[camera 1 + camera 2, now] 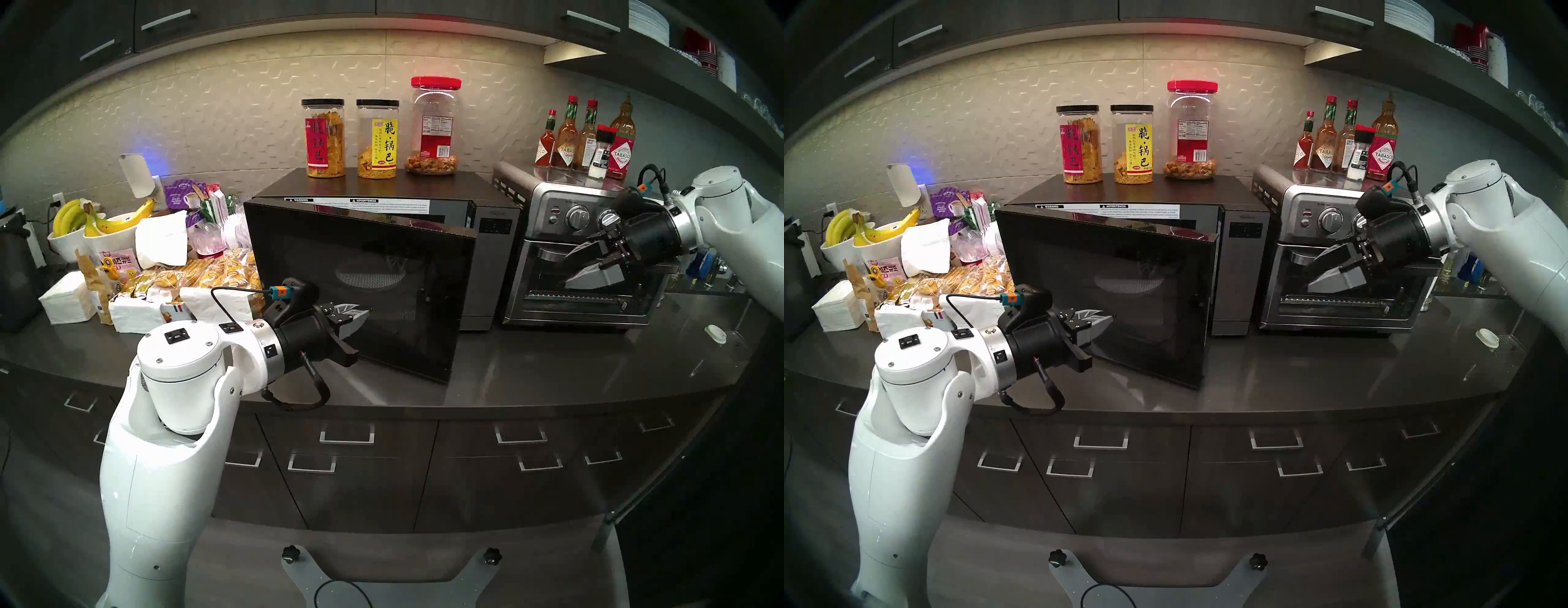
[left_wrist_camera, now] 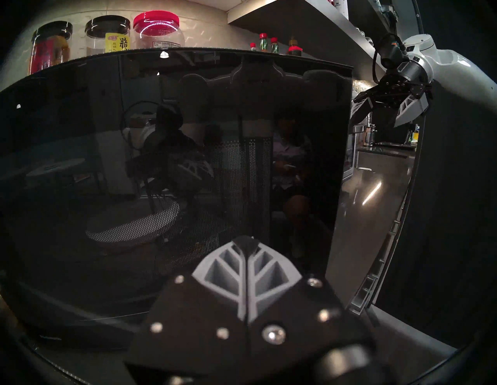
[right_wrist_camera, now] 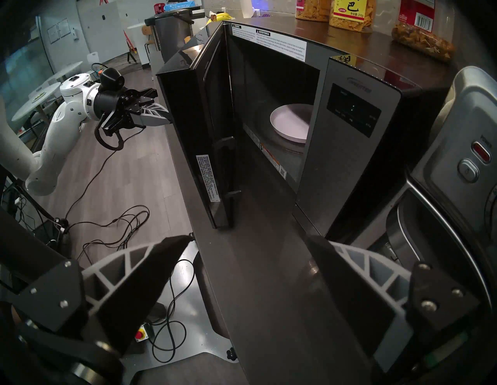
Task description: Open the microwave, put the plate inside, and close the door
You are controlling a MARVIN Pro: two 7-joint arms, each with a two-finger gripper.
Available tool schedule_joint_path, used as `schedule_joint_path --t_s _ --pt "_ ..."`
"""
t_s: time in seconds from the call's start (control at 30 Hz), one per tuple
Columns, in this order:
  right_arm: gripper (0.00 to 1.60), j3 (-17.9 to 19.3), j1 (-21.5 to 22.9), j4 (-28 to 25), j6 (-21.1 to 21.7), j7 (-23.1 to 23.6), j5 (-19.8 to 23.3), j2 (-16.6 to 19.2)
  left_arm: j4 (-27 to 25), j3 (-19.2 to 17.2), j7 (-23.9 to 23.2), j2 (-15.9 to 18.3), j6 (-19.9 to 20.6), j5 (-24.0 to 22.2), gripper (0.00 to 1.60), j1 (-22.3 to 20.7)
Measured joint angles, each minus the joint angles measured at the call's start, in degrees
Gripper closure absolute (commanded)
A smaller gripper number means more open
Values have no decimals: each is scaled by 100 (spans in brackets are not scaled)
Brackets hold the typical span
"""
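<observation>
Plate (image 3: pixel 291 123) lies inside the microwave (image 3: pixel 349 113) on the turntable. Door (image 1: pixel 360 280) stands part open, hinged at left, free edge swung out over the table (image 1: pixel 572 373). Left tool (image 1: pixel 360 316), fingers pressed together and empty, sits at the door's outer glass. Right tool (image 1: pixel 594 261), spread and empty, hangs well apart. Judgement: the left is nearer for pushing the door shut.

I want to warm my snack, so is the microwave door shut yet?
Not yet. The door stands partly open, with a gap showing the plate inside the microwave. The closed left gripper is at its glass front.
</observation>
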Motion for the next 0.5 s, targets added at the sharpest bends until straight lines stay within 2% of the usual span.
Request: schedule_joint_path --t_s 0.5 --pt "0 -28 21 4 -2 2 1 0 494 369 166 -82 99 212 160 -490"
